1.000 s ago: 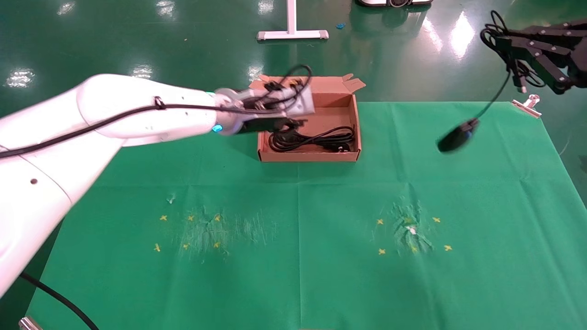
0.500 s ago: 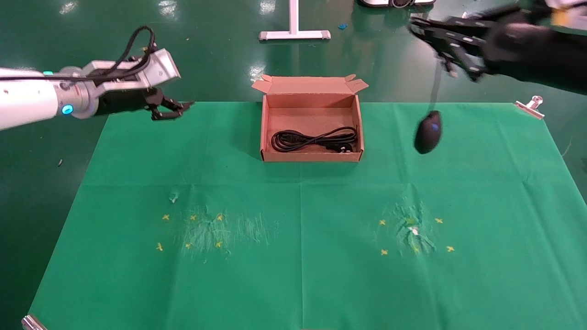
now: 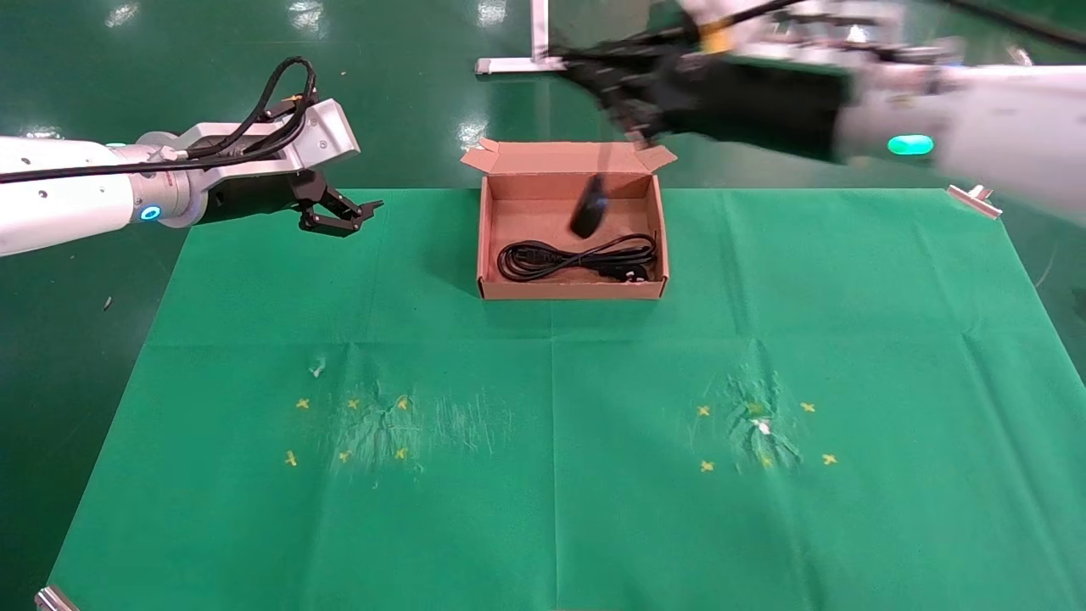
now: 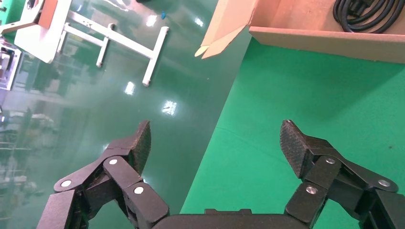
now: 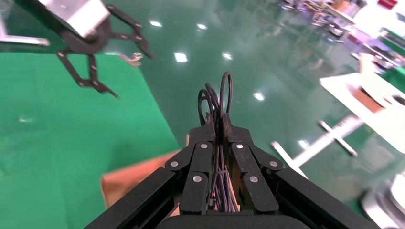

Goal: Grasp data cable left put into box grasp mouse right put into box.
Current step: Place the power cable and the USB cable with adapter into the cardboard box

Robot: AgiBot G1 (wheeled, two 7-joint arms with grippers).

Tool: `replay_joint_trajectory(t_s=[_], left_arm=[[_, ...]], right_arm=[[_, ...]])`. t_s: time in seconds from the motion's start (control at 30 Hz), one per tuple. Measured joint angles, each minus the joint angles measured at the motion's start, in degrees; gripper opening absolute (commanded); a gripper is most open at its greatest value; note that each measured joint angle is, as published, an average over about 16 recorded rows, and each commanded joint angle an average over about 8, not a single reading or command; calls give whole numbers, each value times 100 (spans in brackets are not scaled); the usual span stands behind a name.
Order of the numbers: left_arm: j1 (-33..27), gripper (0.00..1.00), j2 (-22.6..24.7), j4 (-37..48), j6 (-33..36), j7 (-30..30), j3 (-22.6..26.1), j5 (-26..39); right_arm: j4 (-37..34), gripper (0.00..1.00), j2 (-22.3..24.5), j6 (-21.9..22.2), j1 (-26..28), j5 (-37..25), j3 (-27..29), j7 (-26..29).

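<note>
The brown cardboard box stands at the table's far middle. The thick black data cable lies coiled inside it. My right gripper is above the box's far edge, shut on the mouse's thin bundled wire. The black mouse dangles from that wire over the inside of the box. My left gripper is open and empty, left of the box over the table's far edge. In the left wrist view its fingers stand wide apart, with the box and the cable beyond them.
The green cloth covers the table and bears two groups of yellow crosses, one at the left and one at the right. A metal clip holds the far right corner. A white stand foot rests on the floor behind the box.
My left arm drew back from the box to the left, leaving the data cable inside. My right arm swung left from the far right, carrying the dangling mouse over the box.
</note>
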Motion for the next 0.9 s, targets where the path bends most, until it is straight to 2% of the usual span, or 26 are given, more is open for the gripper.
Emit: replay_joint_trajectory(t_s=[0.17, 0.33, 0.37, 0.6, 0.63, 0.9], left_arm=[[7, 100, -57, -171, -55, -227, 64, 132], [10, 100, -101, -298, -95, -398, 111, 234], [10, 100, -109, -318, -101, -425, 119, 251], [12, 100, -145, -410, -131, -540, 152, 325], [12, 100, -147, -416, -133, -547, 154, 330], [13, 100, -150, -423, -139, -555, 158, 339]], right_arm=[[-463, 0, -447, 172, 102, -184, -165, -180], [-874, 0, -677, 350, 124, -355, -273, -341], [-944, 6, -700, 391, 119, -387, -286, -366], [-1275, 93, -771, 607, 72, -568, -359, -477], [-1297, 100, -774, 623, 68, -581, -364, -482], [-1324, 100, -774, 649, 59, -599, -370, -487]])
